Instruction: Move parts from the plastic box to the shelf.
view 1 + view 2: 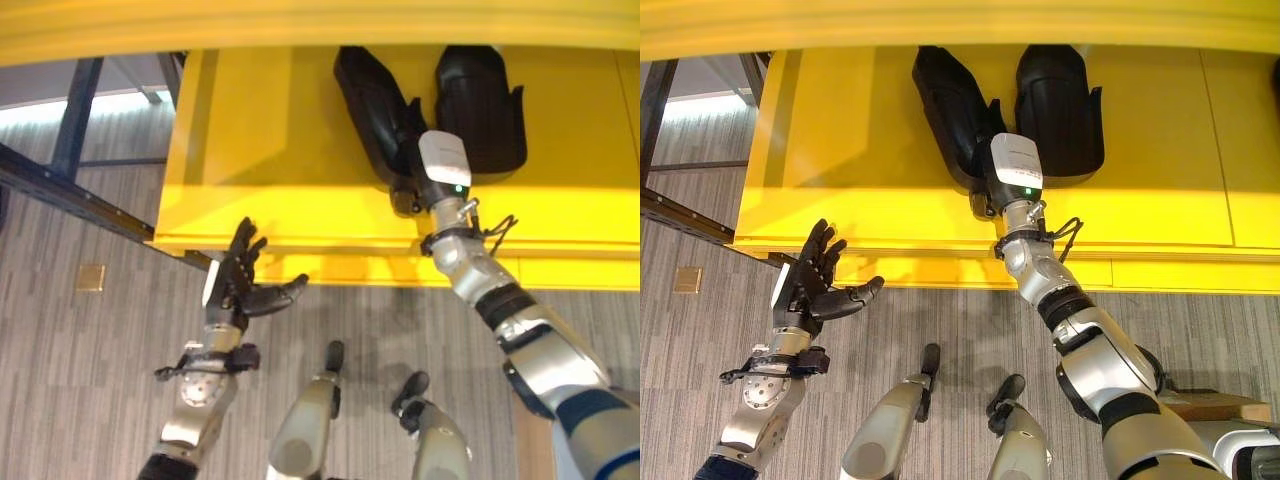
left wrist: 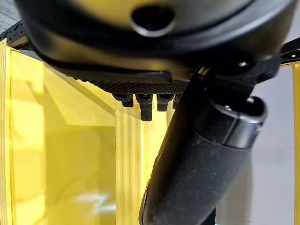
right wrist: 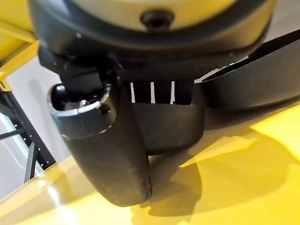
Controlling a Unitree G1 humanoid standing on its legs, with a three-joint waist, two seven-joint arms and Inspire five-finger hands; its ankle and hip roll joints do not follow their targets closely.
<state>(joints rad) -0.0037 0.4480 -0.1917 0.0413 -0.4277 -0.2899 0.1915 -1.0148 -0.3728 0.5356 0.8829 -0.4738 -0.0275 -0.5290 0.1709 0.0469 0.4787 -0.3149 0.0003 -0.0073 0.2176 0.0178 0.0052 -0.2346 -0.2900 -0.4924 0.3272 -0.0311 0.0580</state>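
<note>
While resting on the yellow metal shelf (image 1: 260, 150), two black moulded plastic parts (image 1: 950, 105) lie side by side at its far side. Likely rigid, light, smooth (best taken at the narrow near end). Right robot hand (image 1: 985, 175) reaches far over the shelf onto the left part, fingers curled round its near end. Left robot hand (image 1: 815, 280) raised near the shelf's front edge, fingers spread, empty.

The right arm reached up and forward, nearly straight, its right hand (image 1: 985, 180) closed with fingers and thumb curled round a black part (image 1: 952, 110). The left arm was bent low at the robot's left, its left hand (image 1: 812, 283) raised, fingers straight and spread, thumb sticking out sideways, holding nothing.
</note>
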